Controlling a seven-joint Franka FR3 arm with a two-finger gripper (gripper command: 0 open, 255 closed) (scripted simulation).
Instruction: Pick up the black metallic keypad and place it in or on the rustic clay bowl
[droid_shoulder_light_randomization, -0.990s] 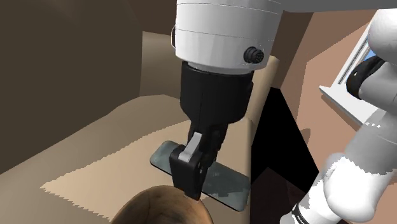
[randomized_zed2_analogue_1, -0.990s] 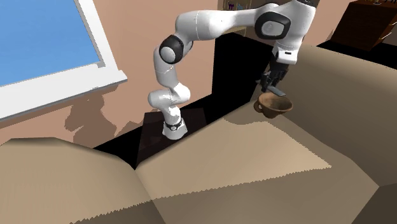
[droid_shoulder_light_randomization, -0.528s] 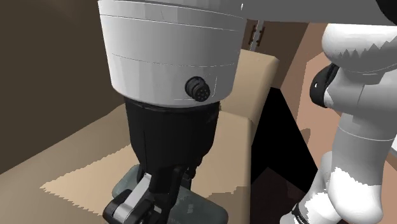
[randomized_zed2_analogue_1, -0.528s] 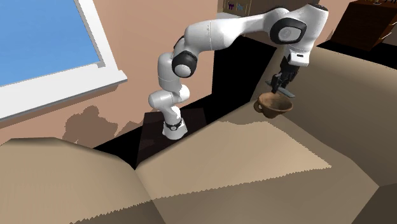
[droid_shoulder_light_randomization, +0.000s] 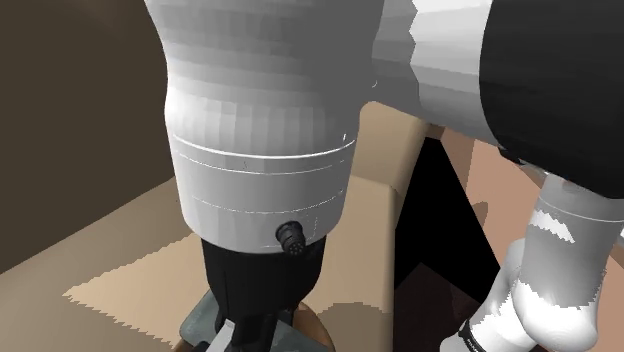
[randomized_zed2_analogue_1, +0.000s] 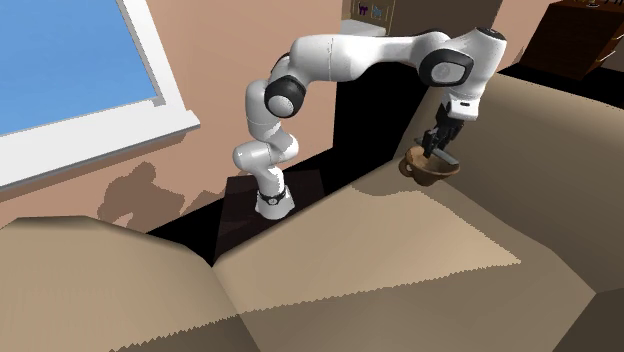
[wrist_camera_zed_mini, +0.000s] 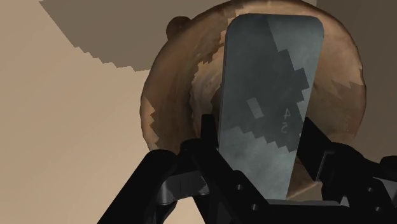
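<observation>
In the wrist view a flat dark grey keypad (wrist_camera_zed_mini: 270, 102) with faint digits is clasped between the two black fingers of my gripper (wrist_camera_zed_mini: 257, 149), shut on it. Straight beyond it lies the brown clay bowl (wrist_camera_zed_mini: 172, 95), its hollow under the keypad. The second exterior view shows the gripper (randomized_zed2_analogue_1: 437, 148) just above the bowl (randomized_zed2_analogue_1: 428, 170) on the tan surface. In the shoulder view the white wrist hides most; the keypad's corner (droid_shoulder_light_randomization: 195, 325) and a sliver of bowl (droid_shoulder_light_randomization: 315, 332) peek out at the lower edge.
The bowl stands near the edge of a tan cushioned surface (randomized_zed2_analogue_1: 420, 240), with a black area (randomized_zed2_analogue_1: 340, 130) beside it. A raised tan block (randomized_zed2_analogue_1: 540, 110) rises behind the bowl. A blue window (randomized_zed2_analogue_1: 70, 60) is on the pink wall.
The arm has shifted and lowered slightly, keeping the keypad above the bowl. The wrist now blocks most of the shoulder view.
</observation>
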